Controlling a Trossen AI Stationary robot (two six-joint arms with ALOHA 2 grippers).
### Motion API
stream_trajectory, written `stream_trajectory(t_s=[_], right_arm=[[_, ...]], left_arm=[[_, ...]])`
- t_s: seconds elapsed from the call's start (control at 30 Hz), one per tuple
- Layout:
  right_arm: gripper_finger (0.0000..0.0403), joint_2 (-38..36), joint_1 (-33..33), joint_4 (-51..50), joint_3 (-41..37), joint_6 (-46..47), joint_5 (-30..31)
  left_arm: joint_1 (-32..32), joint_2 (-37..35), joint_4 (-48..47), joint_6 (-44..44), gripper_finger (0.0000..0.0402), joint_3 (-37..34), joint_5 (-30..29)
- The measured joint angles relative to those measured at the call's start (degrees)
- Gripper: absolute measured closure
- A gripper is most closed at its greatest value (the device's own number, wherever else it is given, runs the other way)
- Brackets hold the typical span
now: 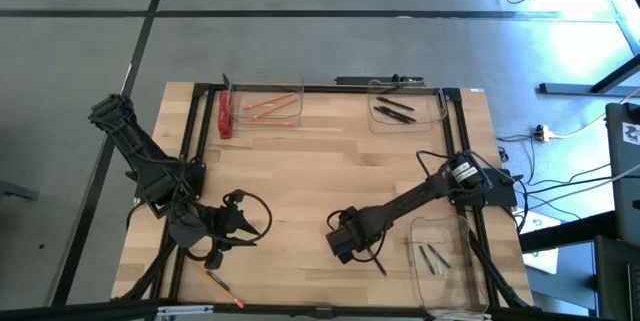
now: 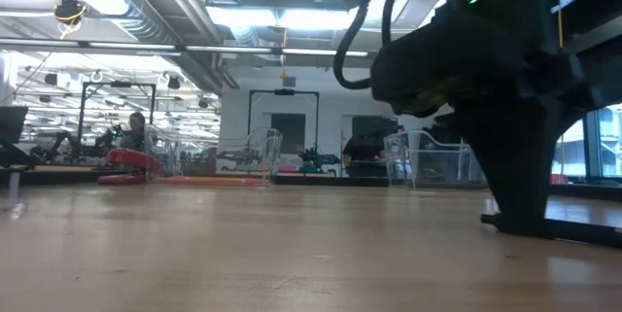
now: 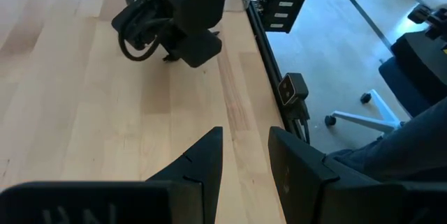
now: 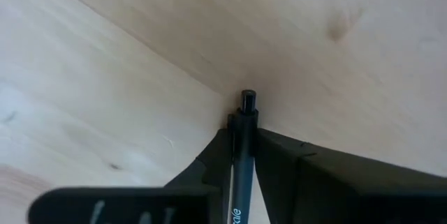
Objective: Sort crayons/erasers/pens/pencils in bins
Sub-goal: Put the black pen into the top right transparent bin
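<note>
My right gripper point(image 4: 243, 155) pinches a black pen point(image 4: 242, 147) between its fingers, low over the wood near the table's front. Three more pens point(image 1: 394, 111) lie in the clear bin point(image 1: 440, 121) at the back right, two pencils point(image 1: 272, 107) lie in the bin point(image 1: 298, 121) at the back left, and one pencil point(image 1: 224, 288) lies loose at the front left edge. The third bin point(image 1: 418, 281), front right, holds two grey sticks point(image 1: 432, 258).

Hidden and cut-off parts around the table

The right gripper point(image 4: 243, 137) is covering most of the black pen point(image 4: 242, 155), whose lower end is running off the picture's edge; in the high view, the near bin point(image 1: 447, 261) is holding two grey sticks point(image 1: 432, 258) too small to identify.
</note>
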Motion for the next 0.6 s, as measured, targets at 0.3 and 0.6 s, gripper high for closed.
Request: stream_trajectory(t_s=[0.3,0.6], right_arm=[[0.035,-0.4,-2.9,-0.5,-0.1,-7.0,0.1],[0.0363,-4.4,-7.2,-2.7,0.0,-14.1,3.5]], left_arm=[[0.0,0.0,0.0,0.0,0.0292,0.0,0.0],[0.0,0.0,0.0,0.0,0.0292,0.0,-0.1]])
